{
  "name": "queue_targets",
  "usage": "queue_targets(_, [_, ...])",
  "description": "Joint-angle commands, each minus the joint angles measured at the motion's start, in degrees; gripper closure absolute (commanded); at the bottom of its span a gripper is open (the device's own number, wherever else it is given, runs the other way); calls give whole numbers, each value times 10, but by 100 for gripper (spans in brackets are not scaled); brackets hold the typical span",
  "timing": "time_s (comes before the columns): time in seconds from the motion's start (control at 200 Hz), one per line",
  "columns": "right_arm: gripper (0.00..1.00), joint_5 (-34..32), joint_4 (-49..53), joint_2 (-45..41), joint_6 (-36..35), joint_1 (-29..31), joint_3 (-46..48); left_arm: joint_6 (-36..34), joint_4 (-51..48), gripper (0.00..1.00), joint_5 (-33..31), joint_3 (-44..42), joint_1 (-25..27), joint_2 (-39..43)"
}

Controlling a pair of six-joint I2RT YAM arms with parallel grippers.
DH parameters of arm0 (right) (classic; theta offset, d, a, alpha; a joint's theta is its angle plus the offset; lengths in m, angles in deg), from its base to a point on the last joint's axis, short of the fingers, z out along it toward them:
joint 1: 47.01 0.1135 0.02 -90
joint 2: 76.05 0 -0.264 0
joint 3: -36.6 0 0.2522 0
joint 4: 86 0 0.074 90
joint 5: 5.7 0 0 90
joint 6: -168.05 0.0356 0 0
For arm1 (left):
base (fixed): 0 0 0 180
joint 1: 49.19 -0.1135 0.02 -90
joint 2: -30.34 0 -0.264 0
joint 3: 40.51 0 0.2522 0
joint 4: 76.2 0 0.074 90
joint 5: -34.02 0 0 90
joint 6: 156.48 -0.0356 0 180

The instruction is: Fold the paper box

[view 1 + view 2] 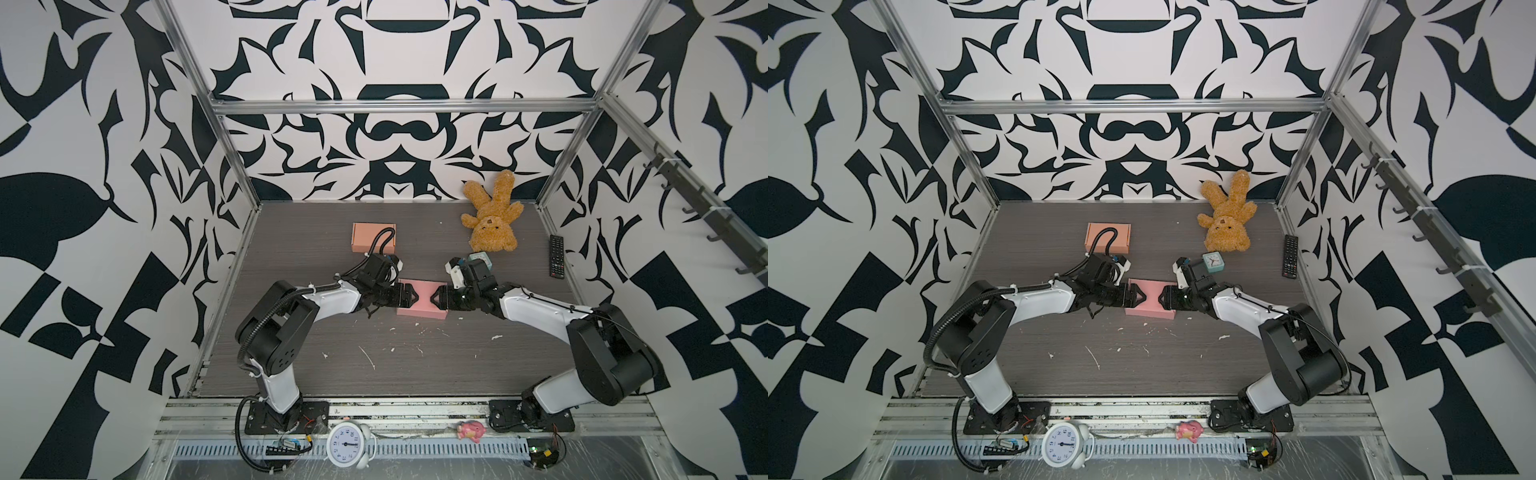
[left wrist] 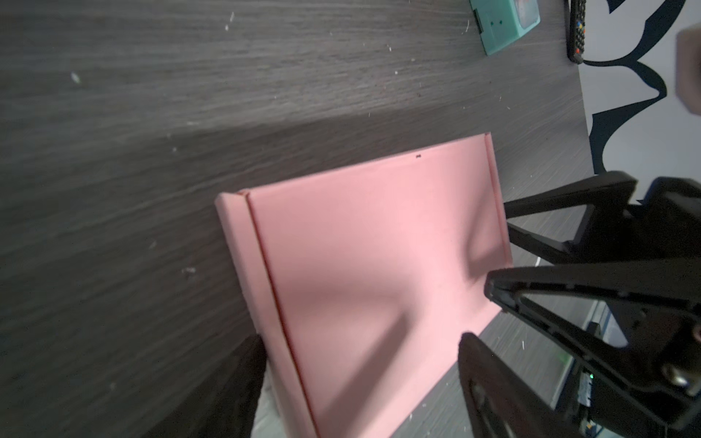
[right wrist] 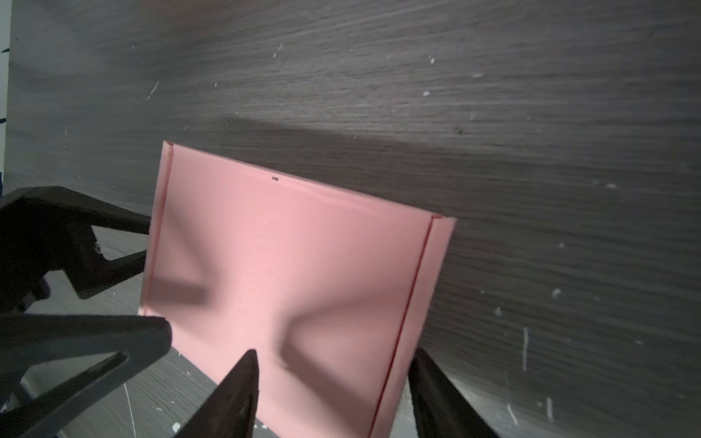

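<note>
The pink paper box (image 1: pixel 422 300) (image 1: pixel 1150 302) lies flat and closed on the dark wood table, its lid down. In both top views my left gripper (image 1: pixel 409 296) (image 1: pixel 1139 296) is at its left end and my right gripper (image 1: pixel 437 297) (image 1: pixel 1163 297) at its right end, facing each other. In the left wrist view the left gripper (image 2: pixel 360 360) is open, one finger beside the box's left side wall, the other over the lid. In the right wrist view the right gripper (image 3: pixel 335 364) is open, one finger over the lid (image 3: pixel 288 258), the other beside the side wall.
An orange-tan box (image 1: pixel 374 237) stands behind the left arm. A teddy bear (image 1: pixel 492 220) lies at the back right, a small teal clock (image 1: pixel 481 259) behind the right wrist, a remote (image 1: pixel 557 262) by the right wall. A white alarm clock (image 1: pixel 345 444) and a pink toy (image 1: pixel 471 430) sit on the front rail.
</note>
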Motion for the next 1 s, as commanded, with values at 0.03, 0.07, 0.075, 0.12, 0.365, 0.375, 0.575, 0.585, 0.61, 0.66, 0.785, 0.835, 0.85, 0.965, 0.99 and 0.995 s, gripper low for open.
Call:
queue_targets(0.03, [36,37,-37,10,-17,-10,-34,-10,6,19,37,43,0,-33])
queue_targets(0.07, [36,36,-34,15,-23,-16,-40,-11,4,19,38,52,-2,-40])
queue_targets(0.075, [36,36,-33,15,-24,-16,-41,-11,3,19,38,53,-2,-41])
queue_targets(0.12, [36,36,-29,21,-29,-23,-50,-13,-2,19,39,65,-3,-50])
queue_targets(0.365, [37,59,-25,63,-44,-51,-94,-13,-5,19,45,104,-11,-84])
queue_targets(0.375, [37,59,-26,65,-44,-51,-95,-13,-5,19,45,105,-12,-85])
queue_targets(0.575, [37,62,-26,93,-44,-58,-122,-8,1,19,49,126,-20,-103])
queue_targets(0.585, [37,62,-26,94,-45,-58,-122,-7,2,19,49,126,-21,-103])
queue_targets(0.61, [37,62,-26,96,-45,-59,-123,-7,4,19,49,127,-23,-104])
queue_targets(0.66, [35,59,-27,96,-45,-59,-123,-6,6,19,47,127,-26,-105])
queue_targets(0.785, [31,49,-26,94,-45,-65,-121,-1,24,19,49,119,-36,-105])
queue_targets(0.835, [29,48,-25,93,-47,-67,-120,1,27,19,50,117,-39,-106])
queue_targets(0.85, [29,48,-24,93,-48,-68,-120,1,27,19,50,116,-39,-106])
queue_targets(0.965, [25,38,-15,88,-54,-72,-121,2,27,16,50,111,-42,-103])
queue_targets(0.99, [25,35,-13,87,-55,-73,-121,3,28,16,49,109,-42,-101])
queue_targets(0.995, [25,34,-12,86,-55,-73,-120,3,28,16,49,108,-42,-101])
